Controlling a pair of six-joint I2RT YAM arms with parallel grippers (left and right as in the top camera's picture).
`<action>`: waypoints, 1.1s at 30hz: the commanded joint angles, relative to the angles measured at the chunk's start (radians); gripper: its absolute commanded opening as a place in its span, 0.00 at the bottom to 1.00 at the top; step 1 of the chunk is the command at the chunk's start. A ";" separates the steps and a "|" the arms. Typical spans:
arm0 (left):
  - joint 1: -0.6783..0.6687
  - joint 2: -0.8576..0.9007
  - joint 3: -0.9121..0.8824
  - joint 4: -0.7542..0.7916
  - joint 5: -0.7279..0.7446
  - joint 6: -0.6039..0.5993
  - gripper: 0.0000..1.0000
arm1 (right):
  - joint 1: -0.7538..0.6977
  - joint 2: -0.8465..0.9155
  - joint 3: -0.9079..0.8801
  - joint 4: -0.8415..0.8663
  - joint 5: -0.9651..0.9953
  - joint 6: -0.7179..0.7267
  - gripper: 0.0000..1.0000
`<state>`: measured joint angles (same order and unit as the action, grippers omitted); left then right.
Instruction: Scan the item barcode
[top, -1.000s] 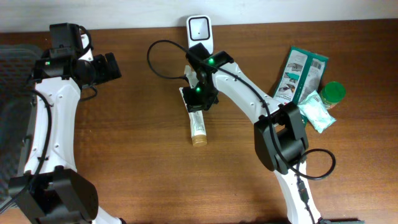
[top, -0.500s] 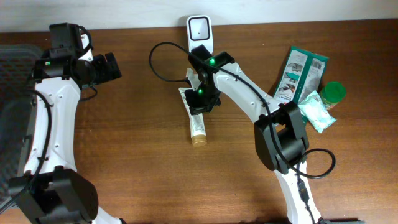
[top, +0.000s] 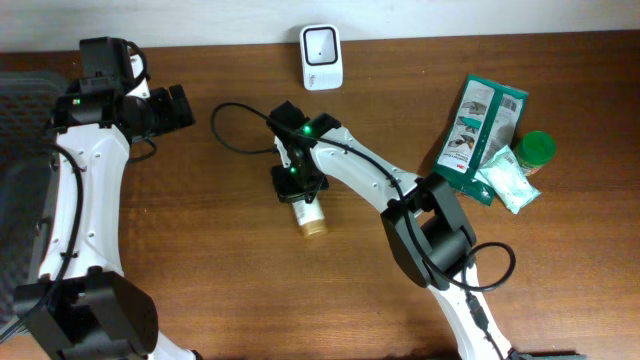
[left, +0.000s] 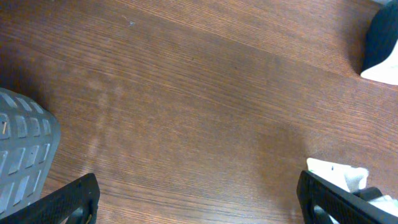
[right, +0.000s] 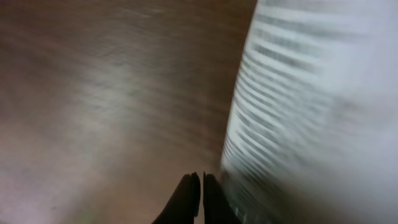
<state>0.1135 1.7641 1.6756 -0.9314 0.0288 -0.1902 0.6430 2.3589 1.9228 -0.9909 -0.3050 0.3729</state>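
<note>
Dark brown wood-grain table (top: 200, 260), evenly lit, with a pale wall strip along its far edge.

Right gripper (top: 296, 182): jaws pressed together, nothing pinched. In the wrist view the two black fingertips (right: 186, 199) meet over bare wood.

Tube (top: 312, 215): white, with rows of print that are blurred in the wrist view. It lies just beside the closed tips, on their right in that view. Cannot tell whether a finger's flank touches it. It is not grasped.

From overhead the right gripper sits over the tube's far part, about mid-table. Only the near part and the gold cap show. The long axis runs roughly from far edge to near edge, slightly tilted, with the cap toward the near edge.

Barcode scanner (top: 321, 45): white, at the middle of the far edge, window facing up, well apart from the tube.

Left gripper (top: 178, 106): jaws spread wide and empty, over bare wood toward the far-left corner, beside a grey mesh basket (left: 25, 143). The right arm is clearly the nearer to the tube.

Toward the right edge lie a green carton (top: 480, 115), a green-lidded jar (top: 535, 150) and a pale green packet (top: 510, 182), all untouched.

Judgement: with the tube off to the side of the closed tips, a pickup needs the jaws opened and set across the long axis. Otherwise only a sideways nudge is possible. Barcode location not readable.
</note>
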 joint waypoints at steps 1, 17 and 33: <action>0.003 -0.009 0.006 0.002 0.000 0.005 0.99 | -0.019 0.036 -0.021 0.004 0.077 0.024 0.04; 0.003 -0.009 0.006 0.002 0.000 0.005 0.99 | -0.278 -0.031 0.242 -0.308 -0.120 -0.259 0.05; 0.003 -0.009 0.006 0.002 0.000 0.005 0.99 | -0.164 -0.018 0.128 -0.252 -0.044 -0.286 0.05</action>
<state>0.1135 1.7641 1.6756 -0.9314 0.0288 -0.1902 0.4507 2.3425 2.0586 -1.2480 -0.3943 0.0753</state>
